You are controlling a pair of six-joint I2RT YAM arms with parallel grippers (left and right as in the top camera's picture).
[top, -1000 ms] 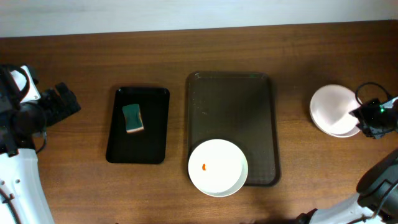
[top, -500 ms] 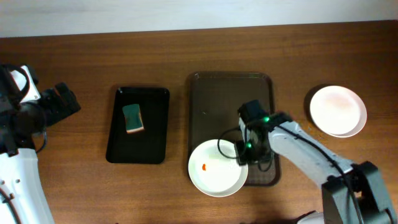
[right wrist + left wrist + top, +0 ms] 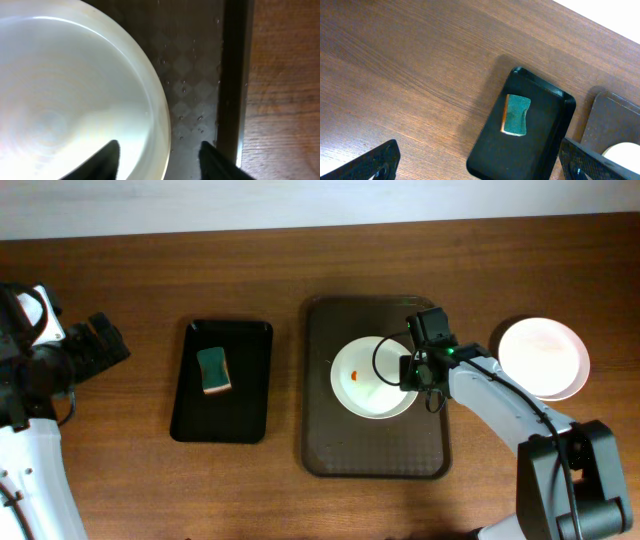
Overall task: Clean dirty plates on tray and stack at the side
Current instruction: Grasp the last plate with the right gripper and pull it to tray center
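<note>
Wooden table [image 3: 500,260]: the largest item, dark brown, bearing everything listed below

Brown tray [image 3: 375,450]: rectangular, raised rim, centre of the table. One plate lies about its middle, reaching into both halves

Black tray [image 3: 250,410]: smaller, well to the left of the brown one, holding only the sponge

Side stack [image 3: 543,358]: white plates piled on the table just right of the brown tray

Dirty plate [image 3: 385,390]: white, round, shallow, lying flat inside the brown tray near its middle

Right gripper [image 3: 412,370]: at the plate's right edge. In the wrist view its fingers [image 3: 107,160] stand either side of the rim, one over the plate's inside and one over the tray floor, with a gap showing on both sides, so it reads as unclosed

Left gripper [image 3: 105,340]: at the far left edge, jaws wide apart, holding nothing, well away from the sponge

Sponge [image 3: 214,370]: green with a pale backing, lying in the upper half of the black tray

Smear [image 3: 355,375]: orange-red spot left of the plate's centre

Handling note, as judged: the plate looks placed for wiping. The right jaws should pinch the rim squarely and keep the plate flat, so it cannot skate. The left arm should take the sponge across its narrow sides and wipe over the smear, away from the right fingers
</note>
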